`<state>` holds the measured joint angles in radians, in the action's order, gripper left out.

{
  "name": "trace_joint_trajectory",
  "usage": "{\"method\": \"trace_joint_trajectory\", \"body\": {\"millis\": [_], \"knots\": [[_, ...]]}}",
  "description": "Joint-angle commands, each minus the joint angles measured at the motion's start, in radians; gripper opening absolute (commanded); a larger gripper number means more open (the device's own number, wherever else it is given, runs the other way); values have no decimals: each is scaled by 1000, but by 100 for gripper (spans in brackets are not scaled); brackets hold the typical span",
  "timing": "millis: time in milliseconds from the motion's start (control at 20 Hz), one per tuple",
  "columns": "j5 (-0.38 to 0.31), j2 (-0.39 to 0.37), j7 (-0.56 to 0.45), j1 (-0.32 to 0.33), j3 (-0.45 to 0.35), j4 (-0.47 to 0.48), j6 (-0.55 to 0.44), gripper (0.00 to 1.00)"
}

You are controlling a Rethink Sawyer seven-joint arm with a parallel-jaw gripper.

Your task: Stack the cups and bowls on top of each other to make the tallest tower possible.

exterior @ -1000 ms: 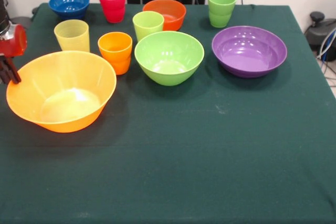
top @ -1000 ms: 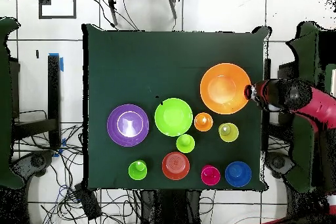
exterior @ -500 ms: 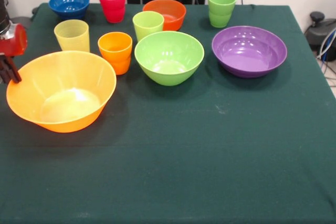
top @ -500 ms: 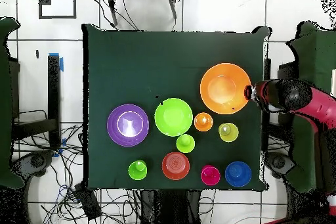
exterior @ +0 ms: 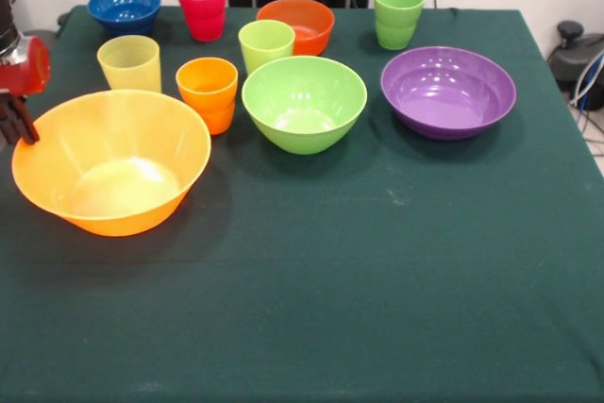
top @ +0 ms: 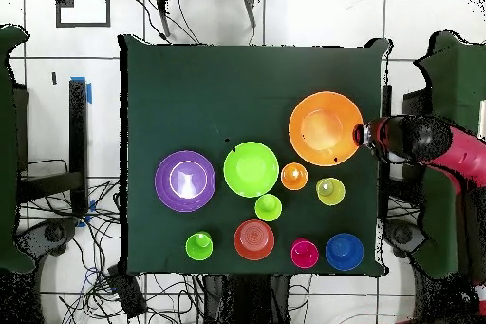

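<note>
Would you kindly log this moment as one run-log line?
gripper: at rim of large orange bowl | grip: holding bowl | tower: not started | cups, bowls: all separate on table

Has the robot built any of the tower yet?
Not yet. Nothing is stacked: every cup and bowl sits alone on the table. The gripper is at the rim of the big orange bowl, holding it. The green bowl, purple bowl and all the rest remain to stack.
</note>
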<state>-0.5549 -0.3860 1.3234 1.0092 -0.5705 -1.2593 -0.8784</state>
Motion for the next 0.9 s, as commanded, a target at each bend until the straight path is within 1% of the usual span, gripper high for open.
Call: {"method": "trace_joint_trajectory", "body": {"millis": [50, 350, 550, 750, 900], "knots": [[-60, -53, -115, -36, -16, -79, 86, 0], [-54, -87, -49, -75, 2, -86, 93, 0], [-55, -77, 8, -121, 14, -64, 118, 0], [-49, -59, 74, -172, 40, -46, 143, 0], [-39, -61, 120, -211, 64, -39, 151, 0]]}}
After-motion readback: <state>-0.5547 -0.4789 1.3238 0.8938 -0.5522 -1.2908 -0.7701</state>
